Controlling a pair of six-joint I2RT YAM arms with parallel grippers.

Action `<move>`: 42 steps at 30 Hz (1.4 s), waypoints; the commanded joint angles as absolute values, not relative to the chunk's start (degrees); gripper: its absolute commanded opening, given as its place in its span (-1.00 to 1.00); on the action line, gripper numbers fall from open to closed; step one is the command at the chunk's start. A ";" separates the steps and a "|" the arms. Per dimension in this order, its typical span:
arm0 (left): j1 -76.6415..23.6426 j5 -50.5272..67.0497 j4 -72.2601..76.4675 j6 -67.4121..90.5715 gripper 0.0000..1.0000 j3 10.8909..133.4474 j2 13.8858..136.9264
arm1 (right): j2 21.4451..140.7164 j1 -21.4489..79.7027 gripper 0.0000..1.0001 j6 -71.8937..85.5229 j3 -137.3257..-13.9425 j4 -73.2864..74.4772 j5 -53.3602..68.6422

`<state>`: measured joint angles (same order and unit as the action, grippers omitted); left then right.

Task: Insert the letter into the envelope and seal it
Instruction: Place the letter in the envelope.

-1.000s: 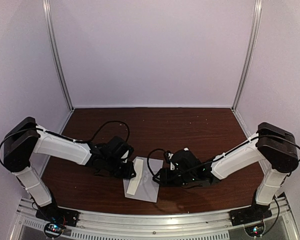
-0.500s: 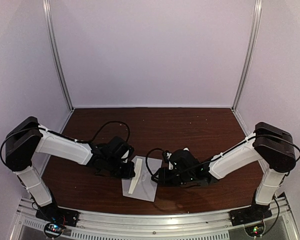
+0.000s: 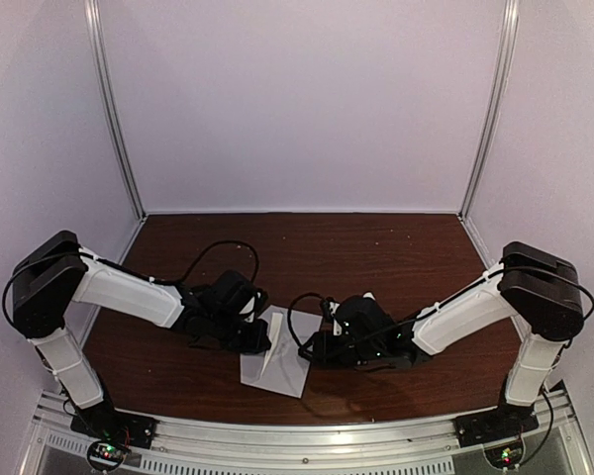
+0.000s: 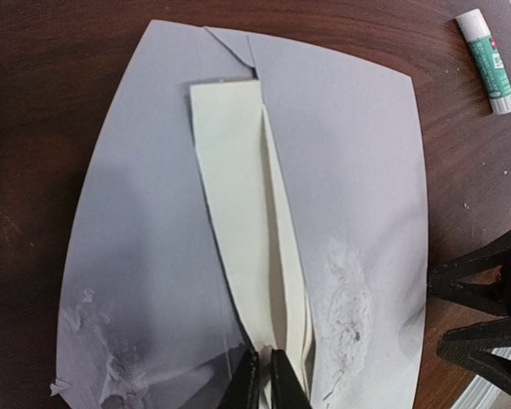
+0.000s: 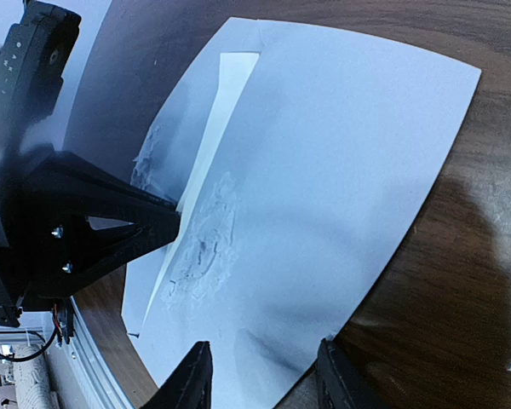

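The pale grey-lavender envelope [image 4: 349, 170] lies flat on the brown table, with rough scuffed patches on its surface; it also shows in the top view [image 3: 285, 374] and the right wrist view [image 5: 341, 170]. The letter [image 4: 238, 196], a cream-white folded strip, rises off the envelope. Its far end meets a notch at the envelope's far edge. My left gripper [image 4: 265, 383] is shut on the letter's middle. My right gripper [image 5: 264, 379] is open, its fingers over the envelope's near right edge, one on each side of it.
A white glue stick [image 4: 487, 60] with a green label lies on the table beyond the envelope's far right corner. The two grippers are close together over the envelope [image 3: 282, 346]. The table's front rail [image 3: 297, 435] runs just below.
The right gripper has crept left toward the envelope. The letter stands a little steeper in the left gripper, and the envelope has shifted slightly left.
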<state>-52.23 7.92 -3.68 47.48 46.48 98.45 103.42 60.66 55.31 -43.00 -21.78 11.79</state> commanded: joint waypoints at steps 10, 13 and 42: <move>-52.84 4.96 -4.39 46.97 -0.67 47.59 95.24 | 100.06 60.42 -0.06 52.86 -43.75 -12.93 7.18; -51.99 4.47 -6.18 45.90 -0.57 49.20 94.45 | 97.89 59.39 0.00 51.99 -43.86 -11.06 5.77; -44.39 11.54 3.79 44.01 -0.48 53.83 104.42 | 105.80 53.66 0.05 46.68 -51.62 -9.83 7.69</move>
